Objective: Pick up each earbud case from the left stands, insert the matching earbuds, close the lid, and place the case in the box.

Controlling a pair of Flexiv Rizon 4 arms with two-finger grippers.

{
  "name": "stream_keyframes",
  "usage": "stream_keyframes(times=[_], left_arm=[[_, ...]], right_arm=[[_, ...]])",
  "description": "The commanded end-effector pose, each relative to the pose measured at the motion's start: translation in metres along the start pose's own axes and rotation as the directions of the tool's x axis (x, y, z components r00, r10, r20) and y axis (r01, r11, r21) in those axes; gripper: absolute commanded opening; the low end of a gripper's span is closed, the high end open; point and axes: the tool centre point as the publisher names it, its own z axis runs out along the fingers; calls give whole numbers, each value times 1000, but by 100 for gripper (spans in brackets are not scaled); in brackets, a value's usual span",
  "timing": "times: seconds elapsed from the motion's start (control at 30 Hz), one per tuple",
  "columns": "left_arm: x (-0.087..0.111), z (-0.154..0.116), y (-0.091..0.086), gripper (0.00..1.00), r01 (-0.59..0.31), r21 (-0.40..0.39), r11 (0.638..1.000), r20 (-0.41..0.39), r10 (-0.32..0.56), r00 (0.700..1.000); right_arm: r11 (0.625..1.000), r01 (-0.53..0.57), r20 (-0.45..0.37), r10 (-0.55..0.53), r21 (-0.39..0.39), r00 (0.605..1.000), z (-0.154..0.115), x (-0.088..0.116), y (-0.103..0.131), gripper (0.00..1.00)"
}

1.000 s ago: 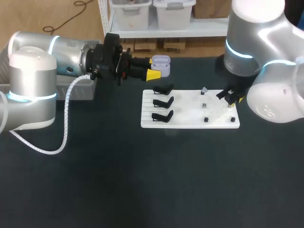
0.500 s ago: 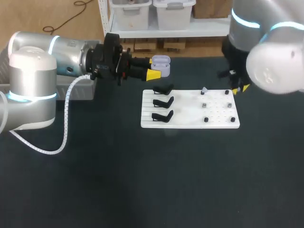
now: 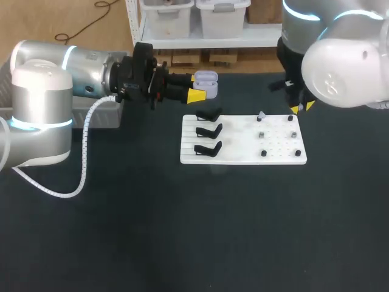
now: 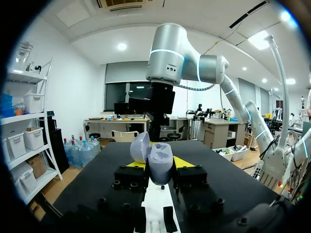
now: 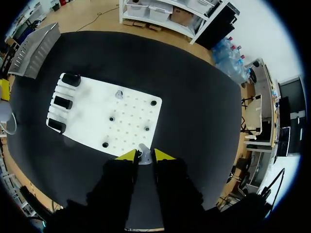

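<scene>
The left gripper (image 3: 200, 92) hangs out over the table (image 3: 182, 231), just past the far-left corner of the white board (image 3: 243, 159). Its yellow-tipped fingers are pinching the pale earbud case (image 3: 206, 81) from both sides. Up close on that wrist, the earbud case (image 4: 159, 164) sits upright in the left gripper (image 4: 159, 168) with its lid swung open. Over on the right, the right gripper (image 3: 299, 107) is held up in the air over the far-right corner of the white board. From its own wrist you can see the right gripper (image 5: 145, 156) nearly pressed together, with a small grey earbud (image 5: 144, 154) nipped between the two yellow tips. Below it lies the white board (image 5: 92, 119), and the three black stands (image 5: 62, 102) line its left end. A second earbud (image 5: 118, 94) stands on the far side of the board's dotted field, with a few dark pegs (image 5: 112, 118) scattered around that field. From above, the stands (image 3: 208, 130) sit in a row from far to near, and the second earbud (image 3: 261, 115) is near the far edge. The grey box (image 5: 34, 48) lies at the table's far-left corner, well apart from the board.
</scene>
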Motion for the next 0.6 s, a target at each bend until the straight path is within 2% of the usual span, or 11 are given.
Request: stream_keyframes(times=[0.03,0.2,0.3,0.47,0.6], left_arm=[[1,0,0,0,-2,-2,1000,2,2,1000],[1,0,0,0,-2,-2,1000,2,2,1000],[3,9,-6,0,-30,29,999,2,30,1000],[7,25,-18,0,-51,48,998,23,50,998],[8,29,-25,0,-52,56,997,33,51,998]], right_arm=[[1000,-2,5,2,1,1000,0,2,0,0],[997,-75,22,74,21,997,-21,-8,12,0],[988,-150,1,150,23,989,-36,-12,17,0],[955,-297,-30,297,7,954,-53,-10,21,0],[937,-349,-61,349,11,935,-59,-6,24,0]])
